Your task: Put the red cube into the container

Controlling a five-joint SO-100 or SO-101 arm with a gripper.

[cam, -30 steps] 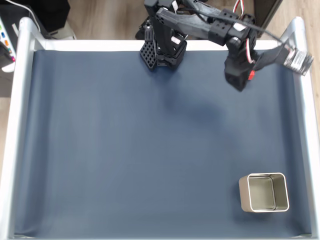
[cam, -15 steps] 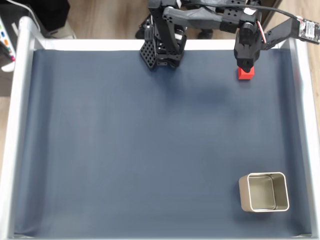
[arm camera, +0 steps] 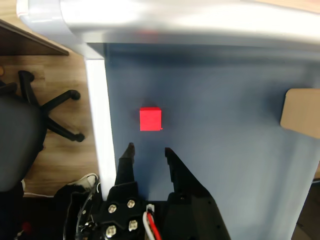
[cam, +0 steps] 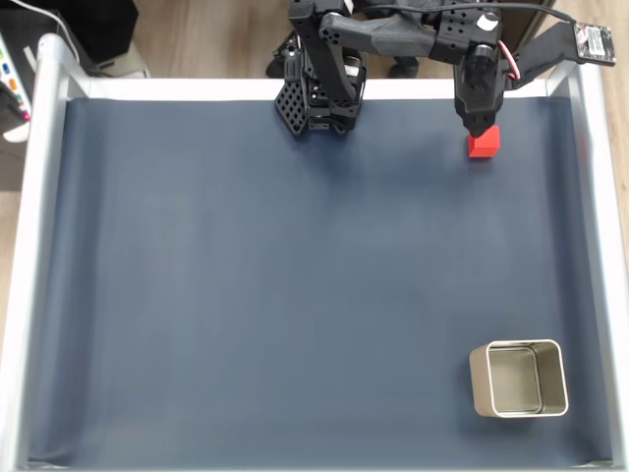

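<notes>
My claw (arm camera: 148,148) is parted, empty, just short of the red cube (arm camera: 150,119); gotta straddle it squarely before squeezing.

Desk (cam: 246,295): covered in a matt dark blue sheet, smooth, with faint soft creases.
Desk frame (cam: 29,246): pale silvery metal with a dull sheen.
Red cube (cam: 483,142): plain, solid bright red faces, matt, near 1 o'clock on the sheet.
Container (cam: 518,379): pale silver-beige metal, softly reflective, thin light rim, near 5 o'clock.
Pincer (arm camera: 148,149): matt black plastic with visible screws.
Floor (arm camera: 60,85): light wood grain.
</notes>
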